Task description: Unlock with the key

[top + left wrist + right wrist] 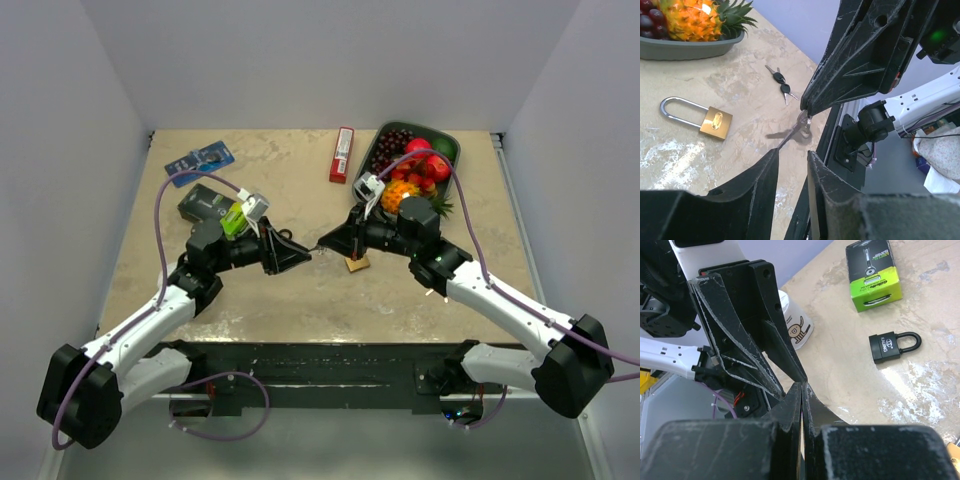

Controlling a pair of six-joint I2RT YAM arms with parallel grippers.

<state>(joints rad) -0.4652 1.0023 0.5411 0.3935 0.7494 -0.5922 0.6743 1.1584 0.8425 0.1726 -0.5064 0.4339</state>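
A brass padlock lies flat on the table just under my right gripper; it also shows in the left wrist view. My right gripper is shut on a small silver key and holds it above the table. The key's blade points at my left gripper. In the left wrist view my left gripper is open, and the blade's tip touches its left fingertip. In the right wrist view my right gripper is pressed shut, close to the left fingers.
A spare bunch of keys lies beyond the brass padlock. A black padlock and a green and black box lie on the left. A fruit tray, a red bar and a blue packet stand at the back.
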